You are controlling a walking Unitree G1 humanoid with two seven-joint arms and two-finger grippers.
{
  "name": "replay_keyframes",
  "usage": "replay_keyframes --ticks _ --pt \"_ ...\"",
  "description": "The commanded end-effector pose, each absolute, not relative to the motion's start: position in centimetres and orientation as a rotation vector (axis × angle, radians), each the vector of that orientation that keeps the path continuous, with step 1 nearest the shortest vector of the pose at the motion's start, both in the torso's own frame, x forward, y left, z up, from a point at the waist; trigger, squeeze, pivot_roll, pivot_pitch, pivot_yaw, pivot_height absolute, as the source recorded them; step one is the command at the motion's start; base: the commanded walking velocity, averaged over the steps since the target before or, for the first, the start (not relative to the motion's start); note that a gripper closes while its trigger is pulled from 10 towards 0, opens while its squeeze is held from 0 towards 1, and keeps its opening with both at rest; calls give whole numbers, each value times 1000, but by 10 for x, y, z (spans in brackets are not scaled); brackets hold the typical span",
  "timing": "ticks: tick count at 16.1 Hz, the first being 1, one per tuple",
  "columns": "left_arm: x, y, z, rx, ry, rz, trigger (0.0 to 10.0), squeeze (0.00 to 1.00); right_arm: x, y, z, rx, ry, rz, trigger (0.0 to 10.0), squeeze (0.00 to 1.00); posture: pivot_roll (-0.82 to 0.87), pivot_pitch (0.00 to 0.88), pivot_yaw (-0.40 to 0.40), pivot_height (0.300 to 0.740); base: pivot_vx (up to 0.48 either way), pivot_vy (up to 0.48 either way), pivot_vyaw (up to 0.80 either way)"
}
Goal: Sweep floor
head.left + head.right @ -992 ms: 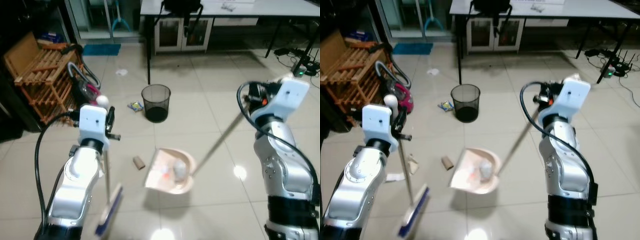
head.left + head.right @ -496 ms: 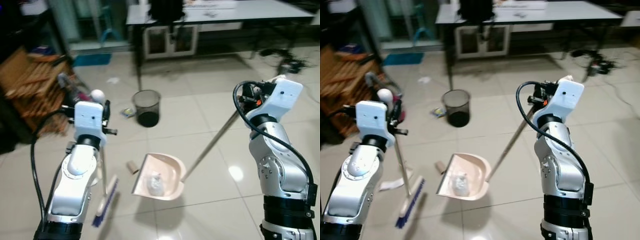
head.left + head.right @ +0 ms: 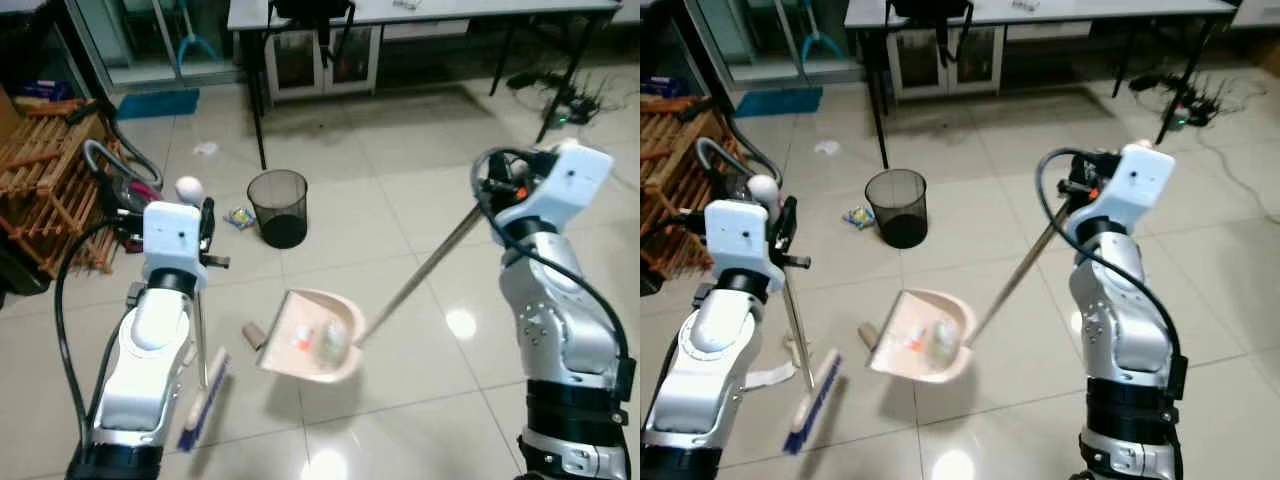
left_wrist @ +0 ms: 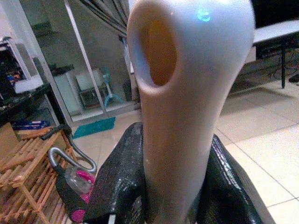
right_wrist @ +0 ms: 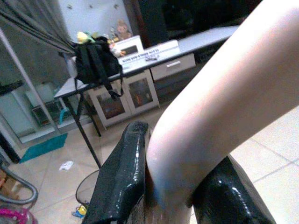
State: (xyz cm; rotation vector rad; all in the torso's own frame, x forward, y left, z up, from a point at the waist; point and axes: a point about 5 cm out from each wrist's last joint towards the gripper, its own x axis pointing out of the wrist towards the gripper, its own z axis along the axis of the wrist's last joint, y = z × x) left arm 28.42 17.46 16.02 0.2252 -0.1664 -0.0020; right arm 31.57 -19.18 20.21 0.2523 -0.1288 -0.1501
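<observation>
tiled floor [image 3: 420, 400] glossy | bin [image 3: 279, 206] beside litter [image 3: 238, 216] | table [image 3: 420, 10] behind

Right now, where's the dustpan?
In the left eye view the pink dustpan is held above the tile floor centre-frame, between the broom head and the right arm, just nearer than the black wire bin.

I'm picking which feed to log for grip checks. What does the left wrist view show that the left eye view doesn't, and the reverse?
Left wrist view alone: the left gripper's black fingers clamped on the broom's cream handle end with its hanging hole.

Left eye view alone: the broom's blue brush head, the cream dustpan holding litter, the black mesh bin, the right gripper.

Both: the wooden rack and the pink vacuum cleaner.
</observation>
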Motion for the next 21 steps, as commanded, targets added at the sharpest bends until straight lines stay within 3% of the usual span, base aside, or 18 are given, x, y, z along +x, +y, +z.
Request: replay_keyframes --ticks 1,21 --pt "283 180 166 245 -192 8 10000 0 318 -186 215 255 -179 -120 10000 0 -25 25 36 740 420 0 0" --pt "281 180 164 279 -194 -6 10000 0 327 -193 220 396 -212 -170 10000 0 -19 18 36 740 421 0 0"
